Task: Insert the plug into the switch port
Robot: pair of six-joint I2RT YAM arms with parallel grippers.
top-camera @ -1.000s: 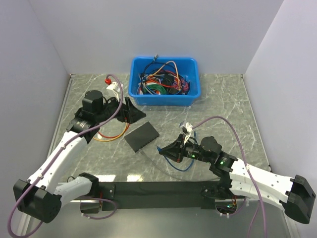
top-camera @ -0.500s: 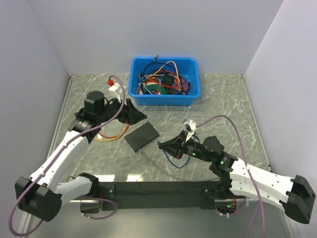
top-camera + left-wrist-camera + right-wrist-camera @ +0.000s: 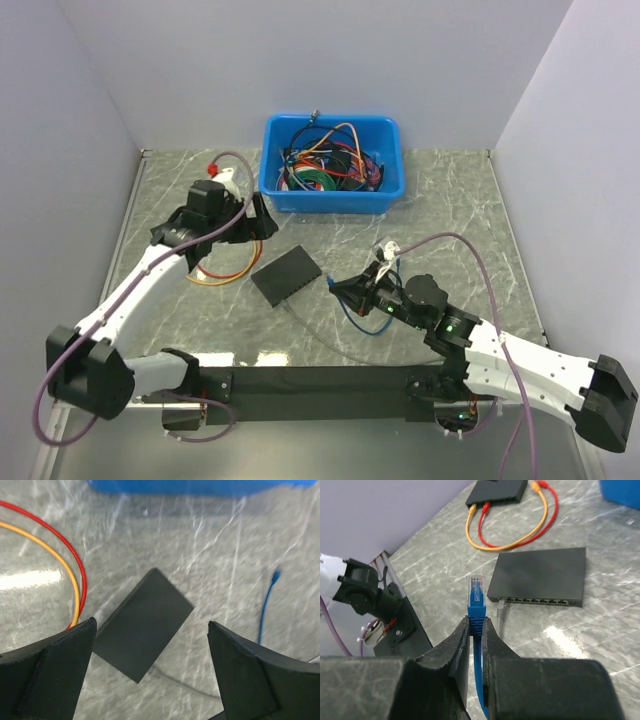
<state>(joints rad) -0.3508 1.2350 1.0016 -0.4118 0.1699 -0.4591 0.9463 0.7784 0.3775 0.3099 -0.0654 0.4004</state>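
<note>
The black switch [image 3: 286, 276] lies flat on the table; it also shows in the left wrist view [image 3: 142, 625] and the right wrist view [image 3: 540, 575]. Its row of ports [image 3: 535, 600] runs along the long edge facing my right gripper, and a grey cable [image 3: 501, 611] sits in the end port. My right gripper [image 3: 476, 625] [image 3: 340, 288] is shut on the blue boot just behind the clear plug [image 3: 477, 589]. The plug points up, a short way from the ports. The blue cable [image 3: 355, 320] loops below. My left gripper [image 3: 150, 680] [image 3: 262, 222] is open and empty above the switch's far side.
A blue bin [image 3: 332, 165] full of tangled cables stands at the back. Orange and red cables [image 3: 225, 270] loop left of the switch and run into a second black box [image 3: 497, 491]. A black strip [image 3: 320, 380] lines the near edge.
My right gripper has kept hold of the plug and shifted a little toward the back and right. My left arm has come down, with its gripper still open near the switch.
</note>
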